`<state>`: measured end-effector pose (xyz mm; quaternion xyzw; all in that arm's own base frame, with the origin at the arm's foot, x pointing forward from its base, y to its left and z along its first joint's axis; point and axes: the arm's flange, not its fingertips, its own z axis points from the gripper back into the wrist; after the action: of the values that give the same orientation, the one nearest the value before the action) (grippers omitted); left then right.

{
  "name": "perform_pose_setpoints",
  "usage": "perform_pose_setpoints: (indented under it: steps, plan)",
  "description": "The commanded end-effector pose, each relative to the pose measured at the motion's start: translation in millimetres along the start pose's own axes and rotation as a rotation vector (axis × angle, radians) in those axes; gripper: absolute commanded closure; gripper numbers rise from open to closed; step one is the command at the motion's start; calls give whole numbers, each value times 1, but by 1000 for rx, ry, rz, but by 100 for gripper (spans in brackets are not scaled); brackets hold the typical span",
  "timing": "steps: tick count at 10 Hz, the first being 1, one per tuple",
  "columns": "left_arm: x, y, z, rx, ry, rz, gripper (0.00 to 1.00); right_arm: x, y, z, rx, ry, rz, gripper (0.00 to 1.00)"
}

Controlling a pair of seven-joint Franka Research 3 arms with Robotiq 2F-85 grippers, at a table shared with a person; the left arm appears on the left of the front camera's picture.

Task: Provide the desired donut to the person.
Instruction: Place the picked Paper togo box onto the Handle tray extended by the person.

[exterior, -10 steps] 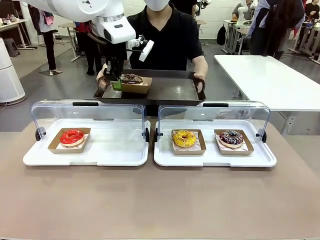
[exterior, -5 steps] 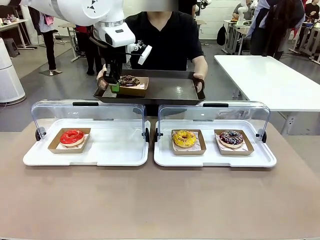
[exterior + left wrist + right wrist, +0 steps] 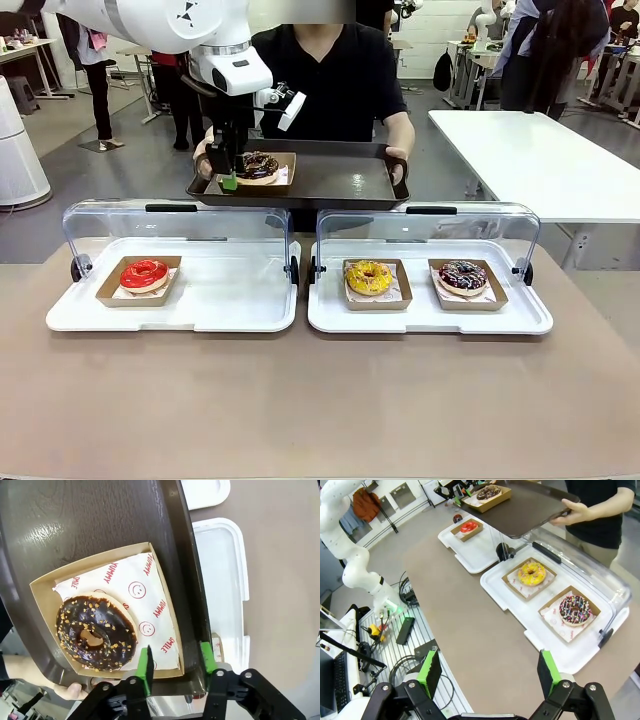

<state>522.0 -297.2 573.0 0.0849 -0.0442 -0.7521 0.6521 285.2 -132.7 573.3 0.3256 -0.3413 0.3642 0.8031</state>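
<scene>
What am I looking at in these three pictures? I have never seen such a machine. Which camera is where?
This is a robot with two white arms, each ending in a two-finger gripper. The front view looks across the table at a person, who holds a dark tray. The other two views come from wrist cameras, looking along the fingers. On the table stand two white trays with open clear lids: the left tray holds a red donut, the right tray a yellow donut and a sprinkled donut. The left gripper is open at the dark tray's edge, beside a chocolate donut in a cardboard box. The right gripper, above the table, is open and empty.
</scene>
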Motion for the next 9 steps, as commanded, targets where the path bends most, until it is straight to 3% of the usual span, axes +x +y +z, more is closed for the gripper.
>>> perform_pose_setpoints:
  steps: [1, 2, 9]
  plan:
    - [-3, 1, 5, 5, -11, 2, 8, 2, -1, 0, 15, -22, 16, 0]
    - [-3, 1, 6, 6, -13, 4, 0, 2, -1, 0, 15, -22, 16, 0]
    - [-5, -4, 8, -13, -17, 2, 0, 2, -1, 0, 15, -22, 16, 0]
